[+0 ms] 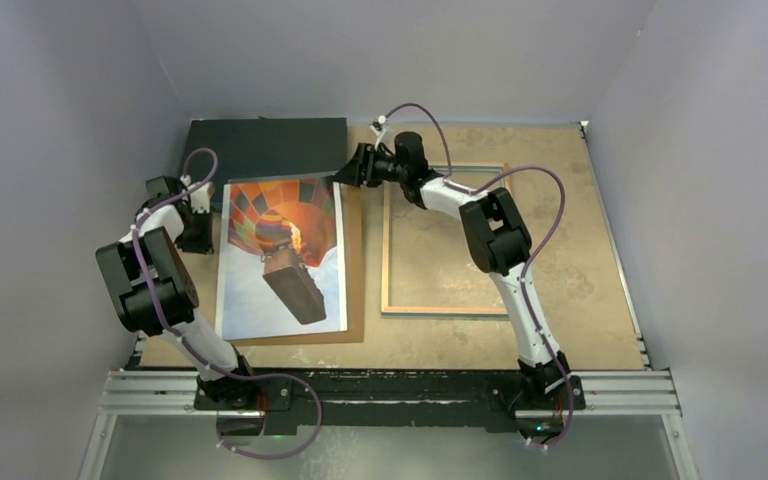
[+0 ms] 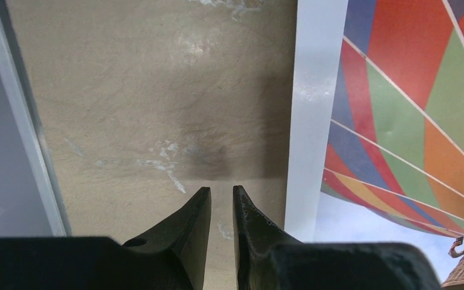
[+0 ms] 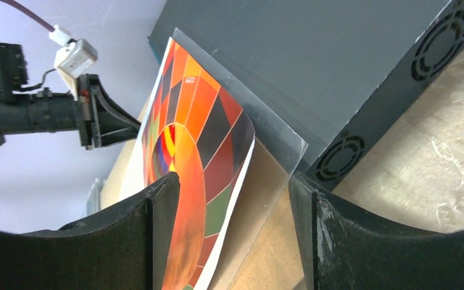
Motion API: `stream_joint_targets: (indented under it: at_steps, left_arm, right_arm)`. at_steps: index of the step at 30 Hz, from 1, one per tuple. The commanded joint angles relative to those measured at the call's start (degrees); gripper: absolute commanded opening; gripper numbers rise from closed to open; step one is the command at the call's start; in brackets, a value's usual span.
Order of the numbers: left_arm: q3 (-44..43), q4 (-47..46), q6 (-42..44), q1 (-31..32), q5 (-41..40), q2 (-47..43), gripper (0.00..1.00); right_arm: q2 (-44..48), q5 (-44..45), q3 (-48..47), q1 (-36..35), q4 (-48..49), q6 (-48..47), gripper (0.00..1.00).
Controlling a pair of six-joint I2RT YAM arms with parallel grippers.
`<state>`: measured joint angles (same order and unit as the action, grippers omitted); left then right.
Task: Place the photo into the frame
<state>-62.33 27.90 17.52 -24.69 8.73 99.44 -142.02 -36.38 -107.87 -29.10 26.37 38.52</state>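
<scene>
The light, floppy paper hot-air-balloon photo (image 1: 280,250) is lying left of the thin tan rectangular frame (image 1: 445,311), its curling frame-side corner, likeliest hold, sitting inside the wide right claw (image 3: 232,181), the left claw (image 2: 222,193) hovering narrow, empty.

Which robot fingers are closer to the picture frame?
Right. The right fingers are by the frame's far left corner, around the photo's corner; the left fingers are on the photo's other side, over bare table.

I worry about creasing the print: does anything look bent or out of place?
Yes. The far right corner of the photo curls up off the brown board, and a clear sheet lifts with it, between the open jaws of the right gripper. The frame lies flat.
</scene>
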Motion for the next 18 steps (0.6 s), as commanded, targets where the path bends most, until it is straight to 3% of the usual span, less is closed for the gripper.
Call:
stream_joint_targets:
  at_steps: [1,9,18]
  left_arm:
    - [1.5,-2.4,-1.0,0.8,0.2,0.5,0.17]
    - [2.5,-3.8,-1.4,1.5,-0.1,2.1,0.11]
    - [3.8,-4.9,-1.4,2.5,-0.3,2.3,0.06]
  right_arm:
    - [4.7,-6.0,5.3,0.5,11.9,8.1,0.69]
    - [4.9,-10.4,8.4,0.8,22.3,16.1,0.66]
    - [6.5,-10.8,9.8,0.9,25.8,18.2,0.63]
